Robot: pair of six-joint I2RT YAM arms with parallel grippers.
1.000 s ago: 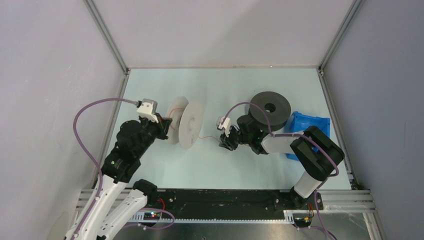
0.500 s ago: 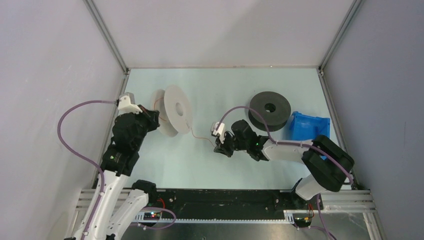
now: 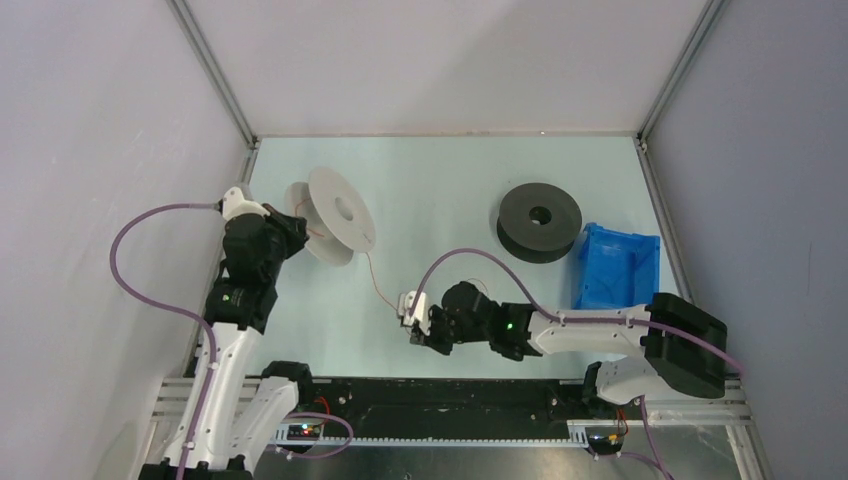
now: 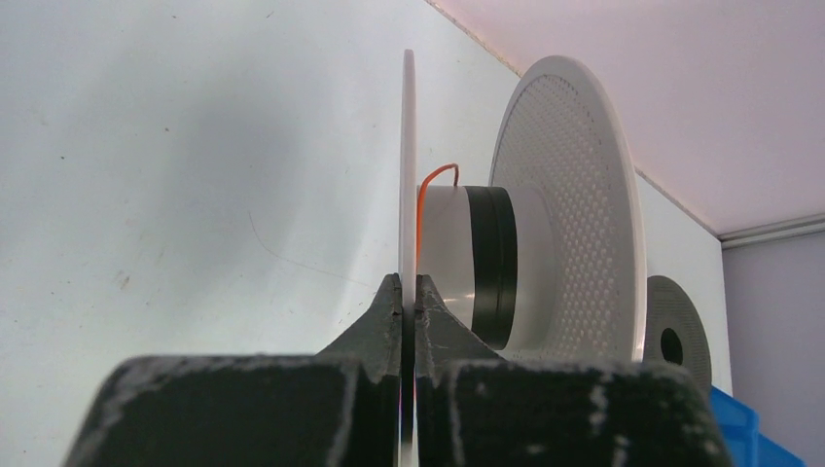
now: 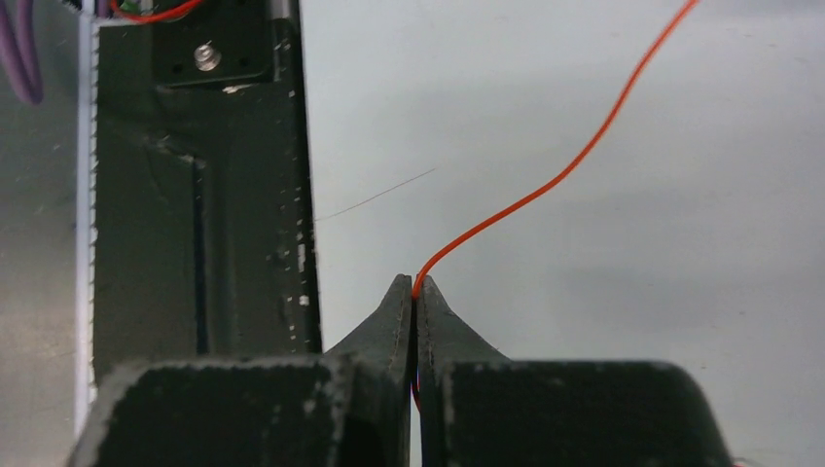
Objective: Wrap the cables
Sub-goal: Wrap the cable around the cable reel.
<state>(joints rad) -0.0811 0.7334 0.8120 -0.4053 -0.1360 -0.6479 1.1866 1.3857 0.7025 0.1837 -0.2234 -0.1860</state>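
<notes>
Now the left gripper (image 4: 409,292) clamps the near flange of the white spool (image 4: 569,195), while the right gripper (image 5: 415,289) pinches the red cable (image 5: 545,190), which curves across the table (image 3: 450,170) from the spool's hub.

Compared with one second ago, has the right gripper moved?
Yes. The right gripper, shut on the red cable, has moved away from the dark spool, toward the black rail and slightly left.
</notes>
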